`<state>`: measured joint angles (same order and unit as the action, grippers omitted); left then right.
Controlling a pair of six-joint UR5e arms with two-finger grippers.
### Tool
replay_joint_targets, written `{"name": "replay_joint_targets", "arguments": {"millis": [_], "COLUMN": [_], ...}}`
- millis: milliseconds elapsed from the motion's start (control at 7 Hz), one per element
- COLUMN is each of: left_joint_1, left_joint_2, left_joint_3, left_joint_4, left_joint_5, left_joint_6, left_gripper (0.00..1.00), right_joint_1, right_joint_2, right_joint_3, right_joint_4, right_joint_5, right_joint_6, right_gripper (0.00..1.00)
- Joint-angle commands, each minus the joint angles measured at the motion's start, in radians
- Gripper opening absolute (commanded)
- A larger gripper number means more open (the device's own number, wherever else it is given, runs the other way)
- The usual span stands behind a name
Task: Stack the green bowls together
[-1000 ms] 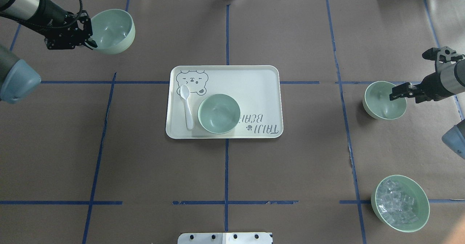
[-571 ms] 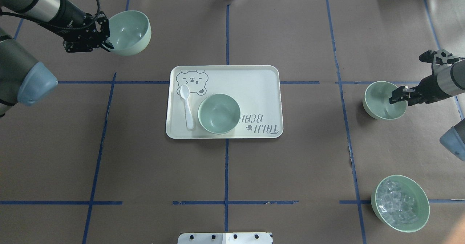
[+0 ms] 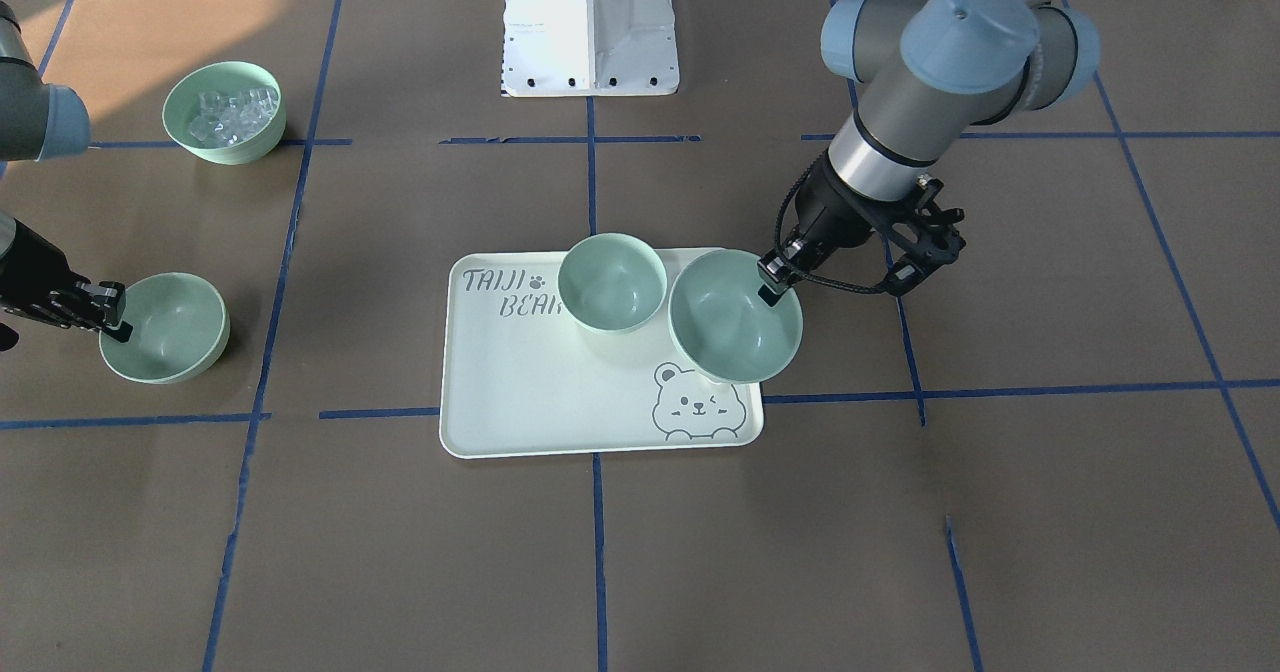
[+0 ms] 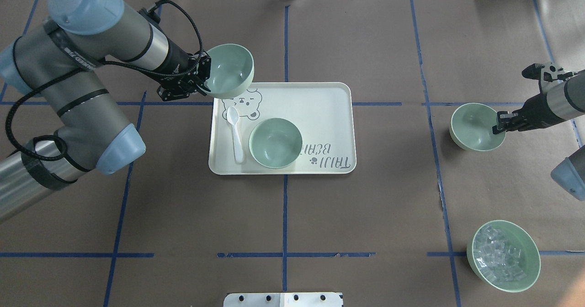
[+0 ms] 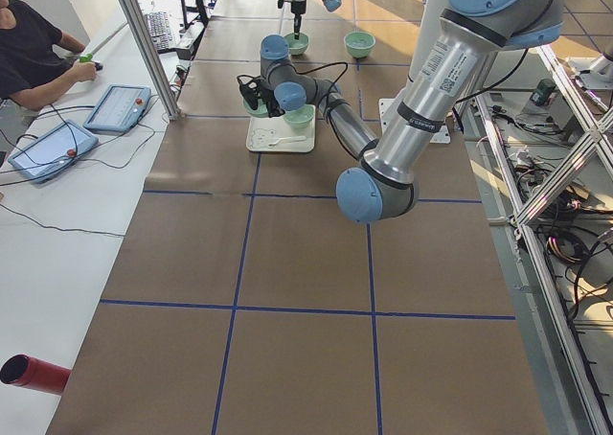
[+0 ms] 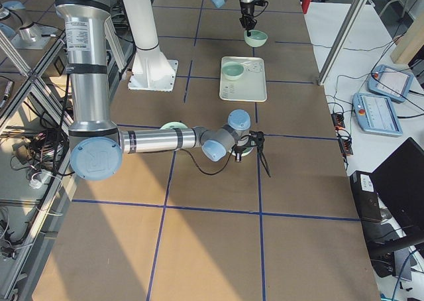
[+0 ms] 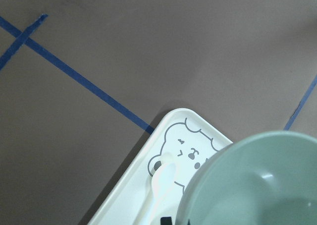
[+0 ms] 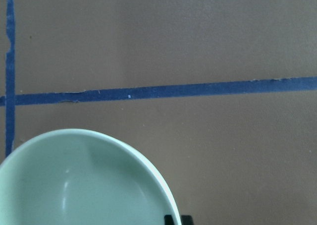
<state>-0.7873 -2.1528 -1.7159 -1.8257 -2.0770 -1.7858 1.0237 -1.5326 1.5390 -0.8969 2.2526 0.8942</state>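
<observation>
The left claw [image 4: 205, 79] is clenched on the rim of the first green bowl [image 4: 231, 69]. One finger is seen inside the bowl and one outside it. This bowl is held up in the air, mouth up, over the corner of the tray [image 4: 320, 87] where a bear [image 4: 242, 103] is drawn. From the left wrist view, the bowl is seen above the bear and the round end of a white spoon [image 4: 236, 135].

The second green bowl [image 4: 275, 142] is set on the tray, mouth up, just beside the spoon. It is not touched by any claw. Nothing is seen inside it.

The third green bowl [image 4: 473, 126] is found well apart from the tray, on the right side of the counter [image 4: 365, 215]. Its rim is pinched by the right claw [image 4: 499, 126], with one finger inside and one outside. This bowl still rests on the counter.

Another green bowl filled with clear cubes [image 4: 502, 256] is seen near the robot, at the right. The counter is covered in brown paper crossed by blue tape lines [image 4: 284, 215].
</observation>
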Motion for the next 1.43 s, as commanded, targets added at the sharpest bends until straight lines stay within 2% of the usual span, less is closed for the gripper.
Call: {"name": "replay_joint_targets", "arguments": {"millis": [0,571,1143,1286], "left_joint_1": [0.075,0.224,0.260,0.261], "left_joint_2": [-0.038,-0.042,-0.042,-0.045], "left_joint_3": [0.018,0.024,0.027,0.027], "left_joint_4": [0.002,0.002,0.002,0.000], "left_joint_5": [0.069,0.202,0.207,0.207], "left_joint_6": [-0.017,-0.017,-0.015,-0.015], "left_gripper": [0.00,0.00,0.00,0.06], "right_joint_1": [0.044,0.099,0.099,0.099], "right_joint_2": [0.050,0.126,0.141,0.141], "right_joint_3": [0.003,0.001,0.001,0.000], "right_joint_4": [-0.010,-0.066,-0.066,-0.066], "right_joint_5": [0.062,0.133,0.133,0.133], "right_joint_6": [0.006,0.020,0.048,0.048], "right_gripper": [0.00,0.00,0.00,0.00]}}
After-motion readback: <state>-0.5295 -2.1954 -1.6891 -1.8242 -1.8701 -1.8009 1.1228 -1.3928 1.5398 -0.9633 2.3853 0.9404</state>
